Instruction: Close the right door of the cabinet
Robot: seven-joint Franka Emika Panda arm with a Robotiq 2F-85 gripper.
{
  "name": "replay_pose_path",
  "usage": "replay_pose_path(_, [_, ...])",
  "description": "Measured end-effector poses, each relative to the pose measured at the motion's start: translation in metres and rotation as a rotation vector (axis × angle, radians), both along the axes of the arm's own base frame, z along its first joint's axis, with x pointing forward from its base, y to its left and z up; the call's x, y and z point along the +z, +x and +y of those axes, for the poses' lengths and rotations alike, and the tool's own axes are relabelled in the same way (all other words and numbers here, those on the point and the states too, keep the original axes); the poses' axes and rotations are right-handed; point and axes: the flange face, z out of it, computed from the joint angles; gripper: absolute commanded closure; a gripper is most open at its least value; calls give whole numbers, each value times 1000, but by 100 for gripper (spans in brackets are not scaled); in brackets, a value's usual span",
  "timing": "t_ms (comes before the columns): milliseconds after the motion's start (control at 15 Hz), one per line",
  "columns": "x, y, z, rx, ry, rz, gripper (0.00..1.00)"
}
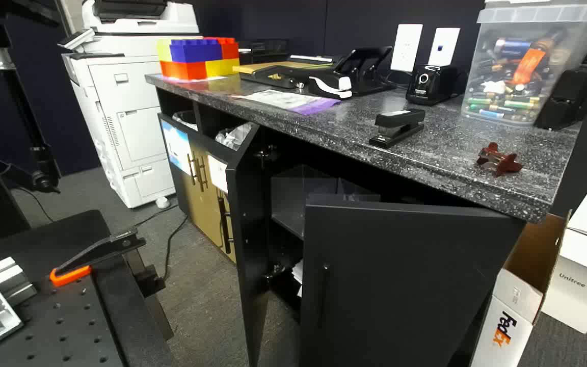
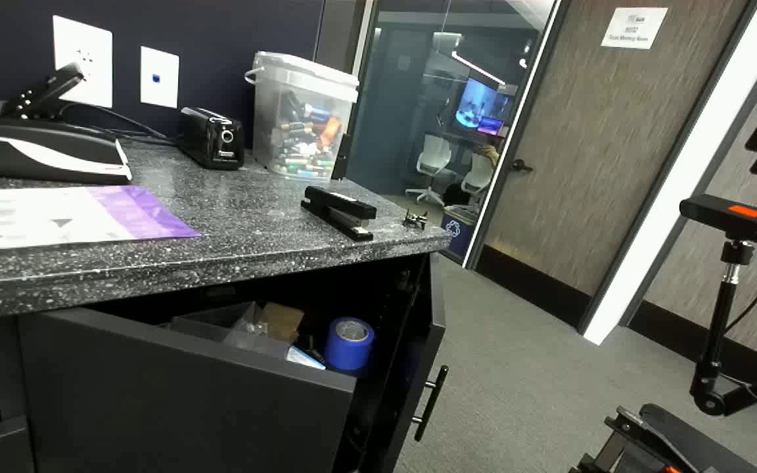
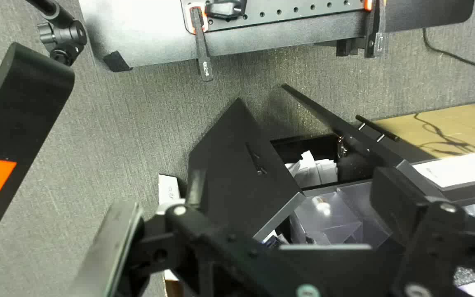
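The right door (image 1: 400,285) is a flat matte-black panel standing partly open from the cabinet (image 1: 456,165) in an exterior view. Its hinged edge is at the cabinet's right corner. In an exterior view the right door (image 2: 418,358) shows nearly edge-on, its bar handle (image 2: 431,402) facing outward. The cabinet has a speckled dark granite top (image 2: 221,213). In the wrist view the right door (image 3: 241,165) is below and between my gripper's (image 3: 258,198) spread fingers. The gripper is open and holds nothing; I cannot see it touching the door.
The left door (image 1: 250,255) is also open, and large in an exterior view (image 2: 181,394). A stapler (image 1: 398,126) and red star-shaped object (image 1: 498,159) lie on the granite. Boxes (image 1: 507,316) stand beside the cabinet. A camera on a stand (image 3: 19,136) and a black table (image 3: 146,37) are near.
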Motion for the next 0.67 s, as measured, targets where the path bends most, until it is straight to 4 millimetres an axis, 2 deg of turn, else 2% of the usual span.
replay_pose_path(533, [1,0,0,0,0,-1,0])
replay_pose_path(667, [-7,2,1,-4,-2,20,0])
